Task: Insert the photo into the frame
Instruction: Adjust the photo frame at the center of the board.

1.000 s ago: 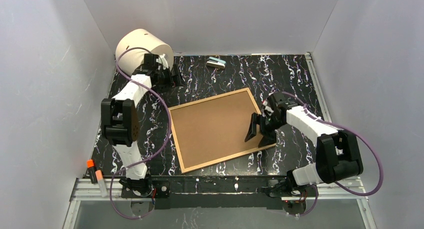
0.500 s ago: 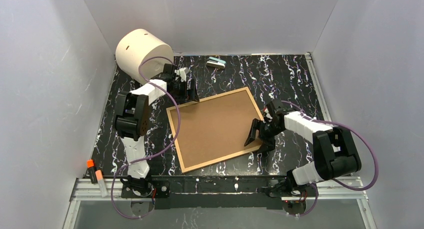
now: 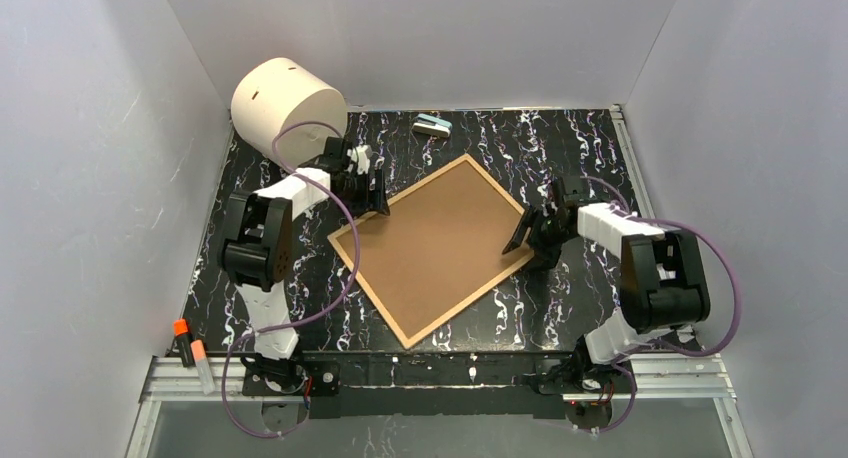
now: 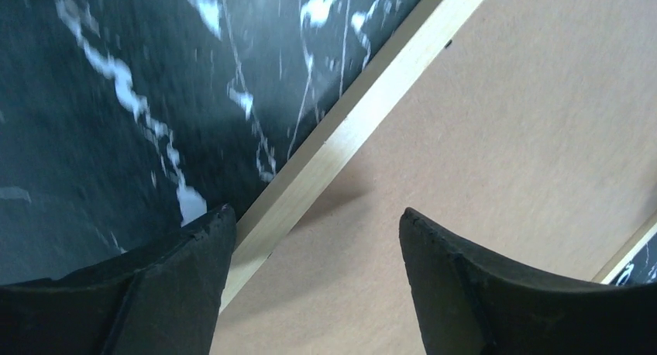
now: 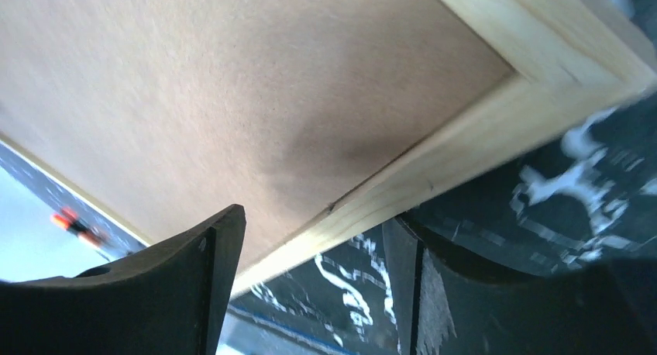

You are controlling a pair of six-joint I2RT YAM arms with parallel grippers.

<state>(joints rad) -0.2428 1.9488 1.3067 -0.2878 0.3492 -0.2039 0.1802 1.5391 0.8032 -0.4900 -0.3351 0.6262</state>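
Frame: the frame (image 3: 440, 248) lies flat in the middle of the counter (image 3: 585, 143), turned so that its corners point like a diamond. Its brown back (image 4: 503, 138) faces up inside pale wood edges.
Overhead view only: here I get the frame's whole outline, with my two arms reaching it from opposite sides.
Left wrist view only: the wood edge runs diagonally between my fingers (image 4: 155, 293). One finger is over the black counter and the other over the brown back.
Right wrist view only: I am close on a corner of the frame, a little blurred, and its outer side face is in sight. One finger is over the brown back and the other over the counter beside the edge.
Left hand: the left hand (image 3: 376, 198) points down at the frame's far-left edge. Its jaws are apart astride the wood, clamped on nothing.
Right hand: the right hand (image 3: 528, 242) is at the right-hand corner, jaws likewise apart astride the edge.
Arm pose: both elbows are folded, with the forearms angled inward toward the frame.
Far left corner: a large cream cylinder (image 3: 285, 103) stands behind the left arm.
Far edge: a small grey-and-teal object (image 3: 432, 126) lies well apart from the frame.
Near left rail: two orange-capped markers (image 3: 190, 350).
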